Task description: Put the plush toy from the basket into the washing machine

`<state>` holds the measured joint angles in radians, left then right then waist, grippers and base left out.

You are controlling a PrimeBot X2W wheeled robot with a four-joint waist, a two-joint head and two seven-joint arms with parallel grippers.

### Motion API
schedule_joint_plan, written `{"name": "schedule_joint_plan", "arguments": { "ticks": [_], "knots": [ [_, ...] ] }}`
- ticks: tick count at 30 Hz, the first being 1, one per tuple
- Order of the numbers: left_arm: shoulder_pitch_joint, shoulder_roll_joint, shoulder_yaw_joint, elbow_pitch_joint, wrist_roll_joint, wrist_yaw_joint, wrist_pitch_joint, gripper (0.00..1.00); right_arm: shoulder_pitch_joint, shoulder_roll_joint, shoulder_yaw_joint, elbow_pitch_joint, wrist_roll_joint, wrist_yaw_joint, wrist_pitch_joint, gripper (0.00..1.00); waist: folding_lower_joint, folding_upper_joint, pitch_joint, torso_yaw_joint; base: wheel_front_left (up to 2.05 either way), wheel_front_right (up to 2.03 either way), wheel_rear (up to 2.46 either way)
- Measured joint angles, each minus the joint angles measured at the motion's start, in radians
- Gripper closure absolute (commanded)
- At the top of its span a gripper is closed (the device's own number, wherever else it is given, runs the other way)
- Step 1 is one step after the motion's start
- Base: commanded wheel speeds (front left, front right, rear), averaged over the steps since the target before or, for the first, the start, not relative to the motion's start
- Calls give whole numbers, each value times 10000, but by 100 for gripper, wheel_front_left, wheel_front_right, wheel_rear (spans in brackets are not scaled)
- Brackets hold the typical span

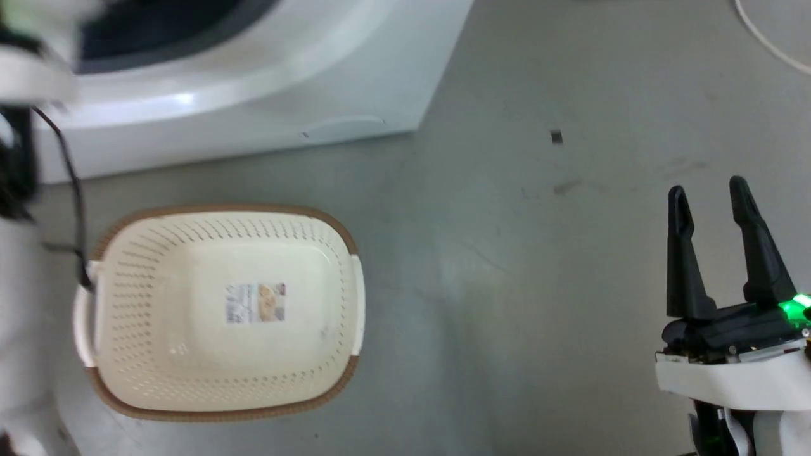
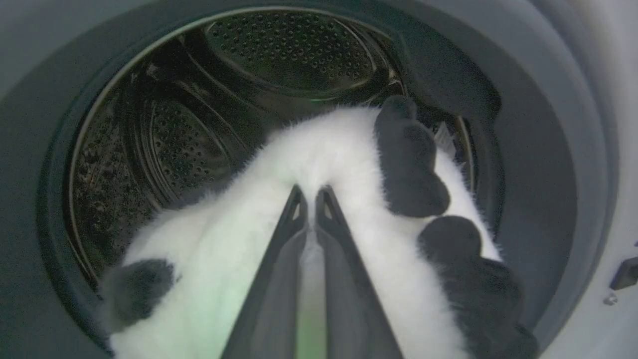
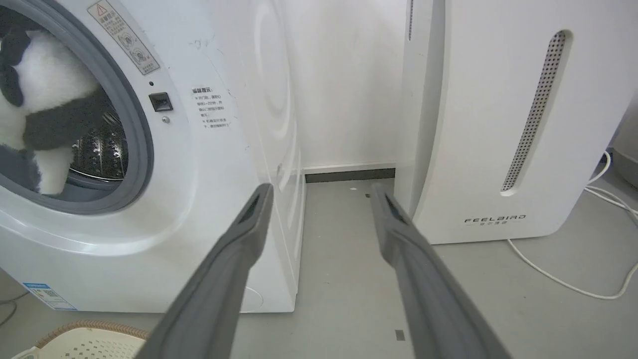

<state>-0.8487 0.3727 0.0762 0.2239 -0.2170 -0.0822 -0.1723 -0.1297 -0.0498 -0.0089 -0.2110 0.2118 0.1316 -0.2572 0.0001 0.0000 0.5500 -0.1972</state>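
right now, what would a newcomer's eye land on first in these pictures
The black-and-white plush toy stands out first, pinched in the left gripper at the mouth of the washing machine, in front of its steel drum. Next comes the basket on the floor before the machine, holding nothing but its sticker, with the right gripper open off to its right.

The plush toy (image 2: pixel 319 149) is blocking much of the washing machine's (image 3: pixel 224 199) porthole (image 2: pixel 523 174), with drum (image 2: pixel 289 50) room beyond; bare floor (image 3: pixel 344 239) is lying open beside the FEELBIRD appliance (image 3: pixel 473 124).
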Motion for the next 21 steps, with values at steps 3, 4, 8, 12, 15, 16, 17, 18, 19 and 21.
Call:
{"name": "schedule_joint_plan", "arguments": {
  "ticks": [3,4,8,12,15,16,17,18,19,21],
  "knots": [
    [-1353,464,-25,767,105,-17,357,100,-64,0,38,-58,113,0,0,0,0,0,602,-222,0,0,0],
    [-1824,639,-61,1060,194,-63,477,100,-84,-2,73,-63,140,0,0,0,0,0,798,-294,0,0,0],
    [-3519,1179,-295,2188,456,-102,798,100,-232,-2,161,-59,336,0,0,0,1,0,1495,-560,0,0,0],
    [-5049,1442,-646,3252,803,-98,1024,100,-396,-2,222,-65,493,0,0,0,1,0,2100,-779,0,0,0],
    [-5779,1620,-922,4171,1104,-94,1298,100,-497,0,291,-73,568,0,0,0,1,0,2455,-933,0,0,0],
    [-5917,1685,-1051,4485,1214,-94,1404,100,-515,-2,320,-77,610,0,0,0,1,0,2556,-982,0,0,0],
    [-5996,1753,-1185,4784,1327,-104,1492,100,-544,-2,339,-77,631,0,0,0,1,0,2642,-1031,0,0,0],
    [-6070,1789,-1289,5062,1392,-132,1567,100,-574,-2,357,-82,642,0,0,0,1,0,2718,-1077,0,0,0],
    [-6136,1804,-1365,5308,1434,-176,1645,100,-604,-2,370,-96,662,0,0,0,1,0,2787,-1119,0,0,0],
    [-6348,1858,-1546,5741,1534,-205,1789,100,-636,-2,376,-109,713,0,0,0,1,0,2891,-1182,0,0,0]
  ]
}}
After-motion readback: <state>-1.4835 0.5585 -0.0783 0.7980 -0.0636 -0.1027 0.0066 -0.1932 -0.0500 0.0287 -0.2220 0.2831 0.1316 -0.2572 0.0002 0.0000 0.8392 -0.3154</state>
